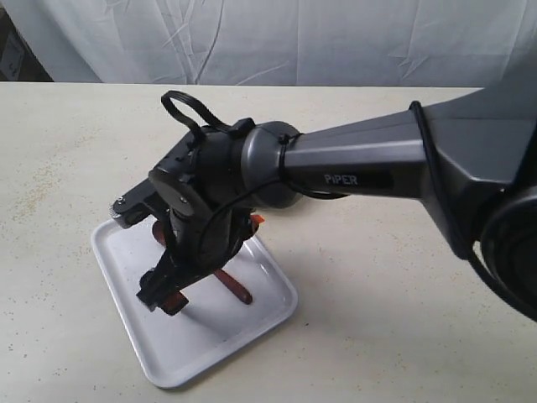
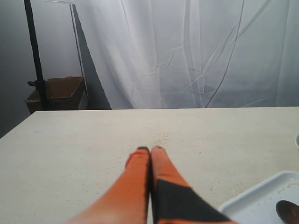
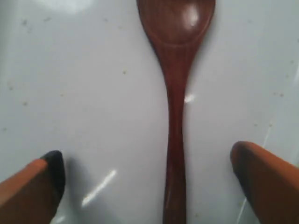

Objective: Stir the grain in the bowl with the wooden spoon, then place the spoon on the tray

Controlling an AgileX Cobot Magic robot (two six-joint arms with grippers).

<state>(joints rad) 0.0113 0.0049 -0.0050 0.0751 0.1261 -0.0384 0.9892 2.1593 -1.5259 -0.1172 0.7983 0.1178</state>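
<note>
The wooden spoon (image 3: 175, 116) lies flat on the white tray (image 3: 84, 93), its oval bowl pointing away from the wrist. My right gripper (image 3: 145, 158) is open, one finger on each side of the handle and clear of it. In the exterior view the right arm reaches across and covers much of the tray (image 1: 168, 357); the right gripper (image 1: 166, 298) hangs low over it, and a piece of the spoon (image 1: 237, 290) shows beside it. My left gripper (image 2: 150, 149) is shut and empty above bare table, with the tray corner (image 2: 261, 200) and the spoon's end (image 2: 288, 211) beside it. The bowl and grain are hidden.
Loose grains (image 2: 161, 137) are scattered on the beige table ahead of the left gripper. A white curtain (image 2: 196, 51) hangs behind the table. A cardboard box (image 2: 58, 91) and a black pole (image 2: 33, 51) stand beyond the table's far corner.
</note>
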